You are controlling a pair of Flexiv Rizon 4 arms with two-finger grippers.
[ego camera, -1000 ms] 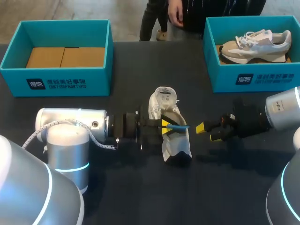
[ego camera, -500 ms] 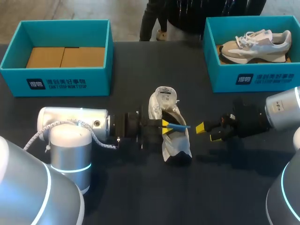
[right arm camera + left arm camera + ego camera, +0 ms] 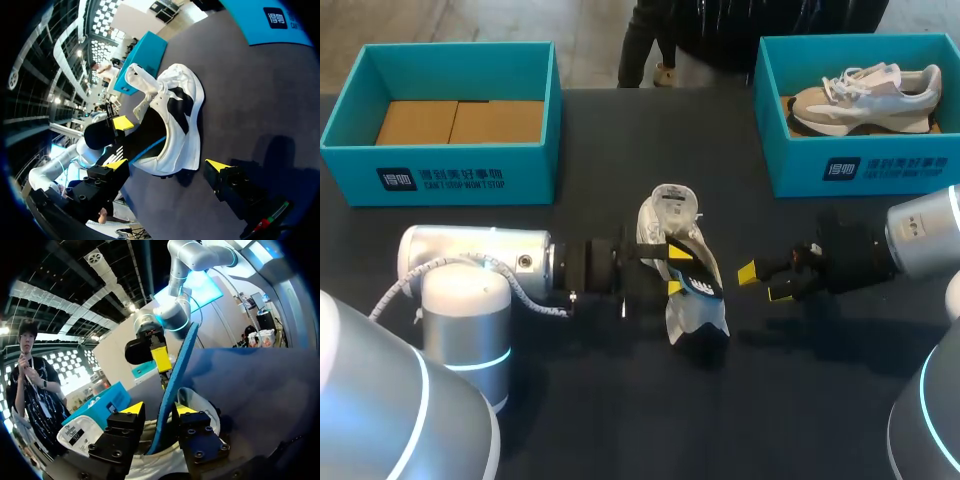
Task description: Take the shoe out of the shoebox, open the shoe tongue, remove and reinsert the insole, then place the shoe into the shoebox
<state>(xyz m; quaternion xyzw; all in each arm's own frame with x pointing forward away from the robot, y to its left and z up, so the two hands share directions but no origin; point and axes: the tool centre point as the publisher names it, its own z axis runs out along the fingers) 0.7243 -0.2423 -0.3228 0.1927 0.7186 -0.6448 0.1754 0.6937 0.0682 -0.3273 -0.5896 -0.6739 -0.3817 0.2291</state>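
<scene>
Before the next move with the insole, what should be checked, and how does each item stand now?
1. Insole at left gripper, standing partly out of shoe: ok.
2. Left gripper's hold on insole firm: not ok, the fingers are parted.
3. Right gripper open: ok.
4. Right gripper steadying shoe: not ok, it is beside the shoe, apart from it.
5. Left box free of a shoe: ok.

1. The insole (image 3: 175,365) between the left gripper's (image 3: 159,409) fingers (image 3: 120,437) looks like thin blue foam, matt.
2. Those fingers are matt black metal with bolt heads, and their tips are smooth yellow plastic.
3. The shoe (image 3: 182,115) under that gripper has a white cloth-like upper with smooth black panels.
4. The table (image 3: 620,420) beneath is dark and matt.
5. The left arm (image 3: 470,262) behind the gripper is satin silver metal.
</scene>
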